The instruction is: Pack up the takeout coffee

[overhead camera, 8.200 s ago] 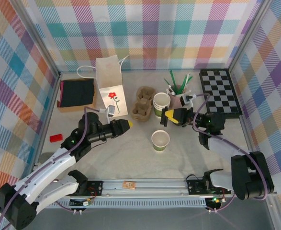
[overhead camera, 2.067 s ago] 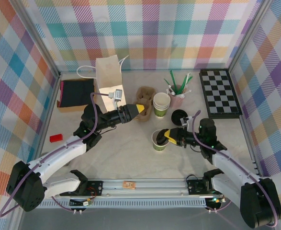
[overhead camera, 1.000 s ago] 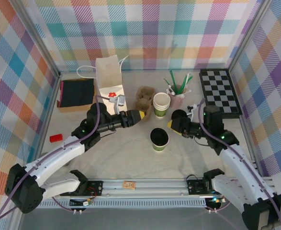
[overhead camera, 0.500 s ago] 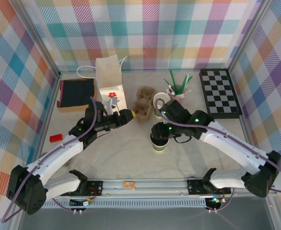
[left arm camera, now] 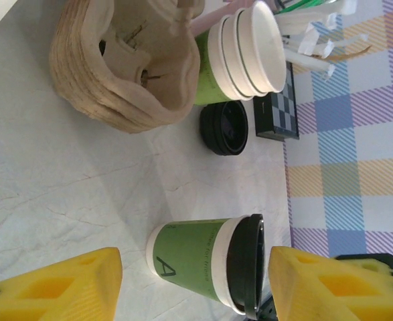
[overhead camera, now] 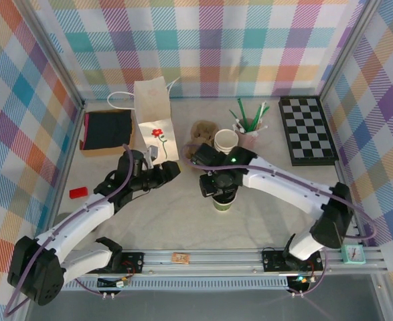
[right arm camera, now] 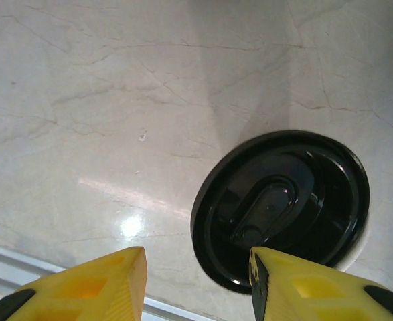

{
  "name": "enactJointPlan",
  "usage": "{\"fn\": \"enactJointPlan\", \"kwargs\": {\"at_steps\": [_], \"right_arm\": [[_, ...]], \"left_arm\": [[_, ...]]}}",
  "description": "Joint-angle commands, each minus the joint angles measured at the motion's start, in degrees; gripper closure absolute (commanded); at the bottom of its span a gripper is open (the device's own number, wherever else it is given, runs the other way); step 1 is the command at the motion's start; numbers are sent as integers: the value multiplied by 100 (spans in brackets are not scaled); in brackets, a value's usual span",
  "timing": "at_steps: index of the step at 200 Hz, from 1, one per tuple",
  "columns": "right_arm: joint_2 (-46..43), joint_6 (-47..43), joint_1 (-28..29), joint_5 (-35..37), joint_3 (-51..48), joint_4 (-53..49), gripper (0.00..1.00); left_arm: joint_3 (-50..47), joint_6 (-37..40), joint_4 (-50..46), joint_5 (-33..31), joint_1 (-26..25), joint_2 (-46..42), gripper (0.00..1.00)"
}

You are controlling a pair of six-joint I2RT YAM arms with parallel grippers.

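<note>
The takeout coffee [overhead camera: 223,202] stands upright on the desk [overhead camera: 183,224], near its middle, with its black lid [right arm camera: 280,207] seated on the white rim. It is on the near side of the stack of lidless cups [overhead camera: 226,140] and apart from them.

The right arm reaches in from the right and bends over the cup, so from above its wrist covers most of the lid. The right claw [right arm camera: 193,277] is released: its yellow fingers [right arm camera: 82,281] are spread, and the lid lies just ahead of them, with nothing gripped.

The left claw [left arm camera: 193,287] points at the cup from the left, well short of it, beside the paper bag [overhead camera: 152,117]. It too is released (both yellow fingers sit wide apart at the frame's edges) and holds nothing. Its camera shows the cup's green side, with a loose black lid [left arm camera: 224,127] and the pulp cup carrier [left arm camera: 122,67] farther off.

A checkerboard [overhead camera: 308,130] lies at the far right, and a holder of green straws [overhead camera: 250,127] stands beside the stack.
</note>
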Motion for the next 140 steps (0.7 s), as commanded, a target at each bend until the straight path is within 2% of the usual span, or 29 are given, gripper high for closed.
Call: {"fn": "enactJointPlan", "kwargs": {"at_steps": [1, 42, 140], "right_arm": [[282, 165, 59, 307, 386, -517, 55], [662, 275, 73, 444, 570, -766, 56], [1014, 328, 120, 370, 525, -555, 59]], "left_arm": [[-104, 120, -211, -46, 90, -209, 40], [-144, 168, -286, -66, 121, -317, 40], [-101, 239, -346, -53, 147, -348, 40]]}}
